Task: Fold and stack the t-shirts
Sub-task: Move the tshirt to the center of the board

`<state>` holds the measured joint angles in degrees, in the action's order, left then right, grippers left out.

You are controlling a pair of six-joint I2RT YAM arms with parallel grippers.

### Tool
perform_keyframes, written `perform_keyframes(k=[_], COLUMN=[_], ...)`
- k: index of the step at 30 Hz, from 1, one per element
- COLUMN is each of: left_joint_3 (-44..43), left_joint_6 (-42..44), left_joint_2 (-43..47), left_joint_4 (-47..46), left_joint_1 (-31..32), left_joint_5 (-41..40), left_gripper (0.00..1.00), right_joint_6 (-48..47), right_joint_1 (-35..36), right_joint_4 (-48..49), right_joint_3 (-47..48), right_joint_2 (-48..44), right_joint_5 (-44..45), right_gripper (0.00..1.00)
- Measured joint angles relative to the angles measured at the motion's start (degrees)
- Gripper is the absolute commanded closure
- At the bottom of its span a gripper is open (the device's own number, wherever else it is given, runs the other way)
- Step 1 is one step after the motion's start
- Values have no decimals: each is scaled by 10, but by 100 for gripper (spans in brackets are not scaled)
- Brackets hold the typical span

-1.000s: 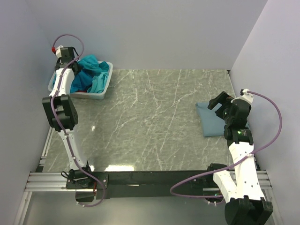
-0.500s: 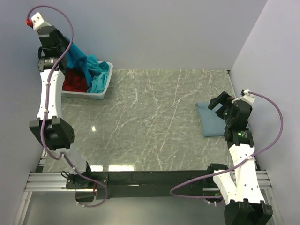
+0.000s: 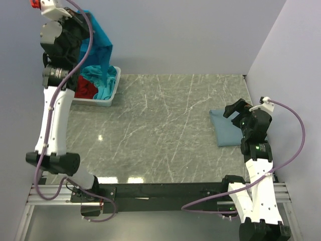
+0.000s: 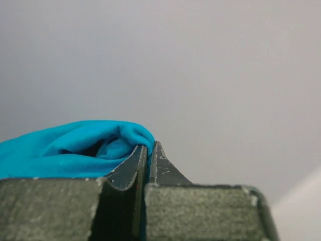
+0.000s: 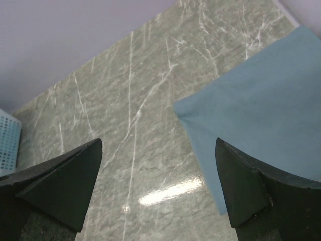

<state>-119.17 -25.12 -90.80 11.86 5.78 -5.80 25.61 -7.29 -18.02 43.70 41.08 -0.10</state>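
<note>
My left gripper [image 3: 80, 19] is raised high over the back left corner, shut on a bright teal-blue t-shirt [image 3: 101, 46] that hangs from it down to the white basket [image 3: 112, 93]. In the left wrist view the shut gripper [image 4: 149, 146] pinches a fold of this shirt [image 4: 65, 145]. A red t-shirt [image 3: 84, 90] and a turquoise one [image 3: 103, 83] lie in the basket. A folded slate-blue t-shirt [image 3: 228, 130] lies flat at the right. My right gripper [image 3: 232, 109] hovers open over its left edge [image 5: 261, 95], holding nothing [image 5: 158, 145].
The basket stands against the back wall in the left corner; its slatted side [image 5: 7, 145] shows at the left edge of the right wrist view. Grey walls close in the back, left and right. The green marble tabletop [image 3: 160, 125] lies between basket and folded shirt.
My left arm has risen from the basket, pulling the teal-blue t-shirt up and uncovering the red one. The right arm has hardly moved.
</note>
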Motion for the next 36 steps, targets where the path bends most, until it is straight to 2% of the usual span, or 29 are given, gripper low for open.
perform_keyframes(k=[8, 13, 18, 24, 31, 34, 36], left_joint_3=[52, 77, 135, 276, 381, 384, 384], left_joint_6=[-8, -24, -46, -79, -136, -144, -146], left_joint_2=[116, 134, 130, 115, 19, -35, -66], left_joint_4=[-68, -108, -116, -114, -72, -38, -8], left_joint_1=[114, 181, 256, 333, 356, 355, 353], left_joint_5=[85, 136, 155, 117, 88, 57, 30], left_gripper=[100, 99, 100, 100, 100, 93, 74], right_joint_6=[0, 0, 0, 1, 1, 0, -2], right_joint_1=[0, 0, 0, 0, 0, 0, 0], right_joint_4=[3, 4, 4, 3, 3, 2, 2], right_joint_3=[-2, -2, -8, -21, -22, -22, -22], right_joint_2=[-24, -43, -64, -71, -61, -47, -38], right_joint_5=[-4, -4, -4, -5, -24, -39, -54], right_gripper=[1, 1, 1, 1, 1, 1, 1])
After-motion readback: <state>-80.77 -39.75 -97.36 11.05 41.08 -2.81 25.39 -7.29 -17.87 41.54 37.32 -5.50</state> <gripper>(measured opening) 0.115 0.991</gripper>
